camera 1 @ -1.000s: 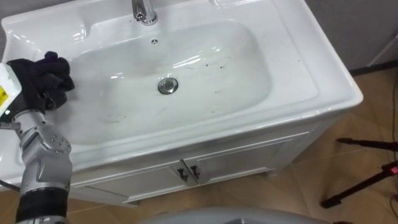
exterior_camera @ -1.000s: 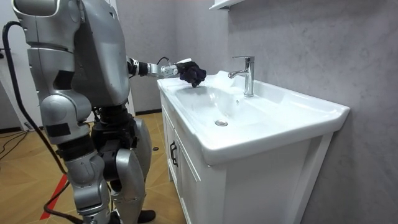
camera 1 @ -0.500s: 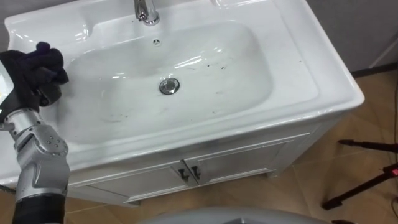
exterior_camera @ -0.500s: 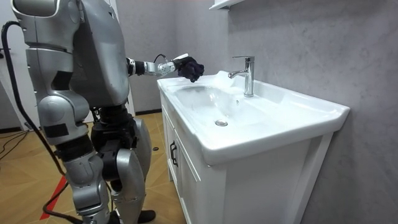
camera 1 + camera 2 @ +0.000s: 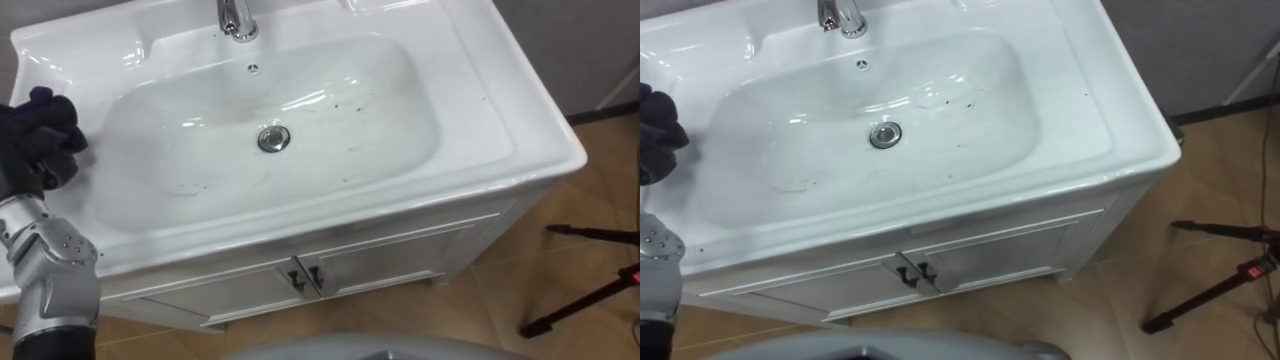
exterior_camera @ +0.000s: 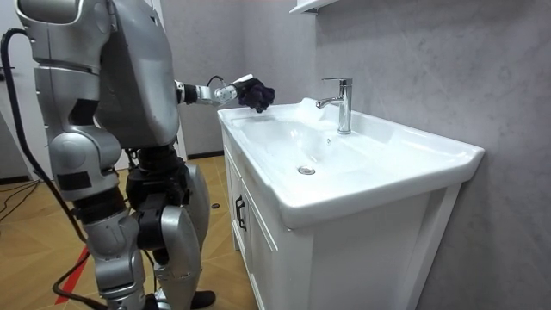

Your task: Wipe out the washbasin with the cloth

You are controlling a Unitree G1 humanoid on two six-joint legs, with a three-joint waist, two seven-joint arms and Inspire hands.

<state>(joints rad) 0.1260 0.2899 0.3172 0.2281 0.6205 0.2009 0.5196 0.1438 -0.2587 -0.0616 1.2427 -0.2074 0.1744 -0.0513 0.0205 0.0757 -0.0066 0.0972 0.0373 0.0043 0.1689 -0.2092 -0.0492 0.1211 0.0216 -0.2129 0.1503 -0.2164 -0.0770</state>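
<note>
Two cabinet doors (image 5: 380, 265) sat nearest, under the front rim of the white basin (image 5: 520, 150). Just beyond them, at the basin's left edge, the left hand (image 5: 40, 165) had its fingers curled round a bunched dark cloth (image 5: 45, 108). In the room view the hand held the cloth a little above the rim, not down in the bowl.

That position looked like the main risk. A stroke begun from there could skim across the rim or pass through air, and the bowl would stay unwiped. The cloth was wadded into a lump, so little of it would meet the surface, and hard parts of the hand might scrape the glaze.

Further in, the bowl looked wet and glossy, and a light press would probably slide without lifting anything. Past the drain (image 5: 273, 138), dark specks (image 5: 345, 98) lay on the right slope, well apart from the hand. A short reach would likely miss them.

At the back stood the tap (image 5: 235, 18). A wide or high sweep could knock the forearm against it.
</note>
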